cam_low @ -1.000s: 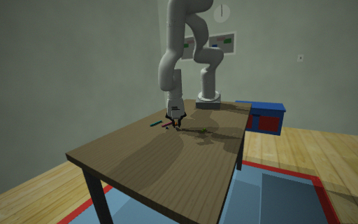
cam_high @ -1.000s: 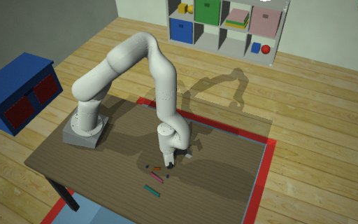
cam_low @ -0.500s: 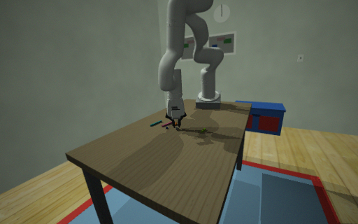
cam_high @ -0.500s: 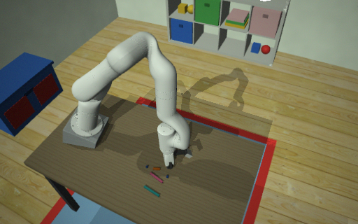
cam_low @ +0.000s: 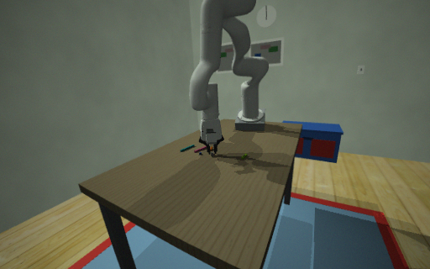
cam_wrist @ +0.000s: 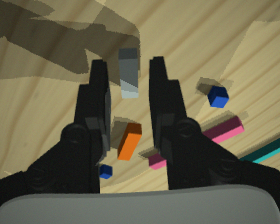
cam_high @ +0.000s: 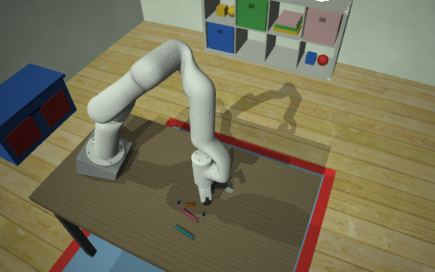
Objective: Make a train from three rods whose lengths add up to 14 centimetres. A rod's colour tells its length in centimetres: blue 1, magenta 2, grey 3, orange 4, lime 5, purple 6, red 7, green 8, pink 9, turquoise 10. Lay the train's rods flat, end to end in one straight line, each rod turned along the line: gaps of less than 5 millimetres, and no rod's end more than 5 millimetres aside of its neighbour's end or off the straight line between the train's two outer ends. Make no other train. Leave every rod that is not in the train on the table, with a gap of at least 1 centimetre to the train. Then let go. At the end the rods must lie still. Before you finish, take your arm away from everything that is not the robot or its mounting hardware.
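Hovering low over the table (cam_high: 104,200), the gripper (cam_wrist: 127,63) has its claw partly apart with nothing clamped between the jaws. In the wrist view the orange rod (cam_wrist: 130,143) lies on the wood below the gap, toward 6 o'clock from the fingertips, and the grey rod (cam_wrist: 128,72) lies just past them at 12 o'clock. The pink rod (cam_wrist: 224,131) lies at 4 o'clock, with the turquoise rod (cam_wrist: 271,152) beyond it. One blue cube (cam_wrist: 217,96) lies at 3 o'clock and another (cam_wrist: 106,171) at 7 o'clock. The narrow gap is the main risk, I judge: a descent slightly off centre could land a finger on the orange rod and tip or skid it. The pieces crowd together, so a jaw could also nudge the near blue cube or the pink rod's end, spoiling any alignment or leaving a stray piece too close to the train.
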You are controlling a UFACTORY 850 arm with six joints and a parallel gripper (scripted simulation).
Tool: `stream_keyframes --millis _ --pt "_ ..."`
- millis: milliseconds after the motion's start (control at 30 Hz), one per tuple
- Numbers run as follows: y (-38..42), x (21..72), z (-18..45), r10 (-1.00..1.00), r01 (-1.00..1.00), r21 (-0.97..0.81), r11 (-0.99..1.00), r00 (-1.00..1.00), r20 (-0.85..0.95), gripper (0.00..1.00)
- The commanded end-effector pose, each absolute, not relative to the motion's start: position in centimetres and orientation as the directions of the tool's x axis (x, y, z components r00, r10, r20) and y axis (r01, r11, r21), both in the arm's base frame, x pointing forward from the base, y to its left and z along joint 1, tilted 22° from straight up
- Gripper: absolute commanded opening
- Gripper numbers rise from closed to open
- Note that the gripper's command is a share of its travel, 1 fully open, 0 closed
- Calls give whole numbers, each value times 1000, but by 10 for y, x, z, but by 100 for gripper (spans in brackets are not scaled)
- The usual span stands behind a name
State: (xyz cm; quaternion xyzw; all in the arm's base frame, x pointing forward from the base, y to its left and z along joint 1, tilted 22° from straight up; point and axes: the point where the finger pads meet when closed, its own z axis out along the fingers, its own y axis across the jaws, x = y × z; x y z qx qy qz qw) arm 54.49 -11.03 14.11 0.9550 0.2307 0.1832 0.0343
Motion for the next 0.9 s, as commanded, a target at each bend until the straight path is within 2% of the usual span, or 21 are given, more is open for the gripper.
stream_keyframes --millis 0,867 --pt "-110 546 141 454 428 152 -891 825 337 24" --pt "-110 549 133 454 428 152 -891 825 336 24"
